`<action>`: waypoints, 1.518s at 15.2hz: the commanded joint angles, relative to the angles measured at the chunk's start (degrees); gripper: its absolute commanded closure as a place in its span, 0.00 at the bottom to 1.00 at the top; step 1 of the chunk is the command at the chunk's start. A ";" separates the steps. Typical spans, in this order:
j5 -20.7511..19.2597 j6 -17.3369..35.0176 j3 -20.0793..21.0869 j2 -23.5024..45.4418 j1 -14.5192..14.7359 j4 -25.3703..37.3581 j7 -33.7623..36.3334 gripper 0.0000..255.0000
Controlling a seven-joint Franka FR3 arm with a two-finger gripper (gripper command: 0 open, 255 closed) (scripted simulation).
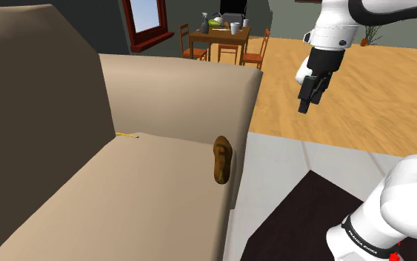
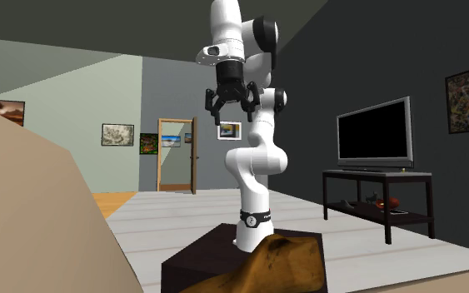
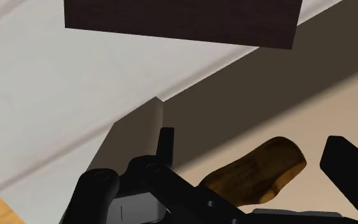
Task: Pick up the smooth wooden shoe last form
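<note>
Approach step | gripper (image 2: 228, 112) hung wide open, well above sofa (image 1: 125, 200) | shoe last (image 1: 222, 160) lay at sofa edge | next move called for descent

The shoe last (image 1: 222, 159) (image 2: 282, 262) lies on the sofa (image 1: 125, 200), at the seat's right edge in the shoulder view, on the side facing the stand (image 1: 303, 215). A thin stick (image 1: 127, 135) lies on the seat to its left, close to the backrest. The stand sits on the floor right of the sofa. The gripper (image 1: 305, 108) hangs high, up and right of the shoe last, well apart from it. Far behind the sofa stands a dining table (image 1: 218, 33) with chairs (image 1: 194, 46) around it.
</note>
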 commanded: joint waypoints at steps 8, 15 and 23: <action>4.11 13.09 9.74 4.85 -1.92 -5.50 17.91 0.00; 4.40 26.14 19.25 15.85 -5.10 -5.43 36.26 0.00; -4.46 37.71 28.07 34.06 -10.28 1.02 60.52 0.00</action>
